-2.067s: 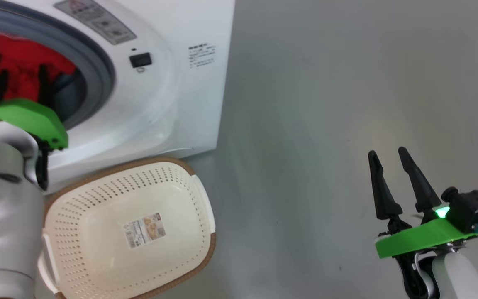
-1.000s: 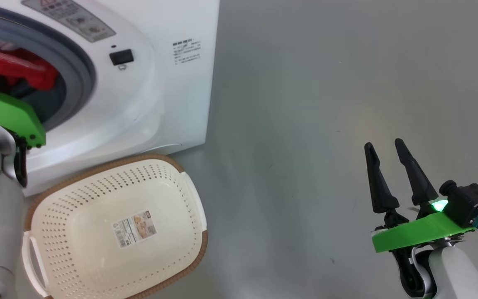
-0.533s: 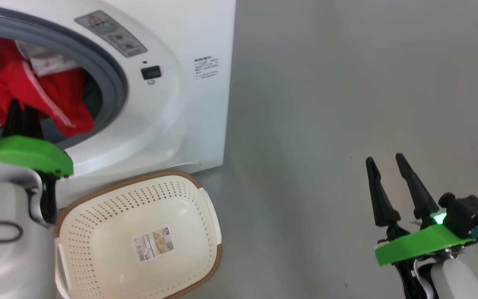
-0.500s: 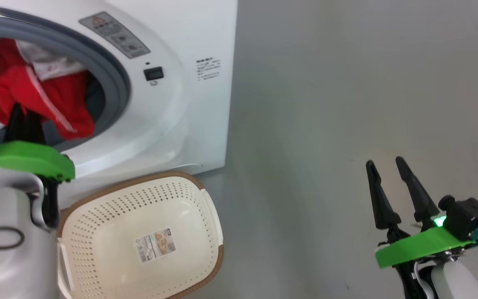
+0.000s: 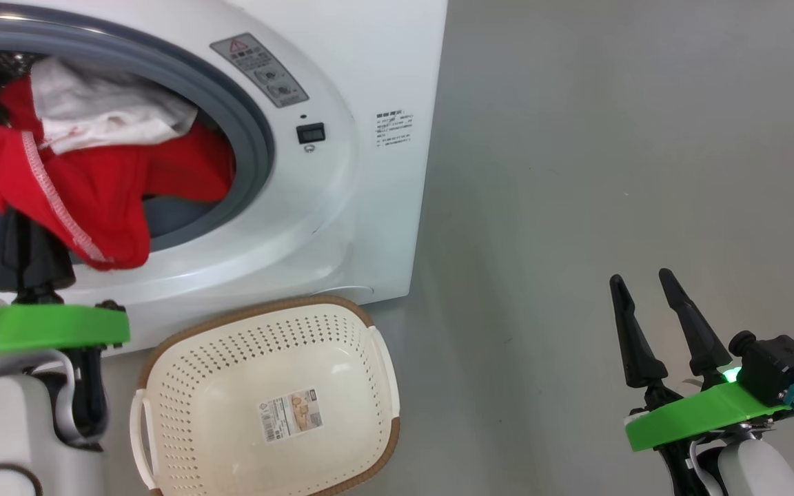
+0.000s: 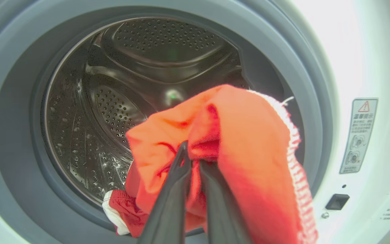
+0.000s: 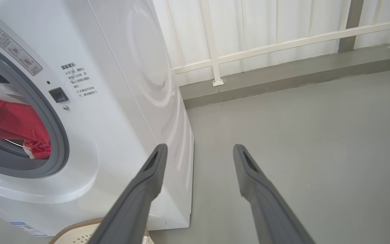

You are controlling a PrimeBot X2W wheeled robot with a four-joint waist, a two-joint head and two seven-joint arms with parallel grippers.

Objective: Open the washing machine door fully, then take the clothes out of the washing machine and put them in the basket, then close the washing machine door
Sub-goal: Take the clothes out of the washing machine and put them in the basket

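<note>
While the left pincer (image 6: 191, 156) grips the red clothes (image 5: 100, 200) at the washing machine (image 5: 369, 69) mouth, we should lift them clear of the grey ring (image 5: 259, 158), carry them over the basket (image 5: 259, 324) below, then release; the right pincer (image 5: 641, 275) stands open.

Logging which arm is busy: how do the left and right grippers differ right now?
The left gripper has its jaws shut on the clothes; the right gripper has its jaws open and empty. The left gripper is at the washing machine opening; the right gripper is over the floor. Both have long dark fingers.
</note>
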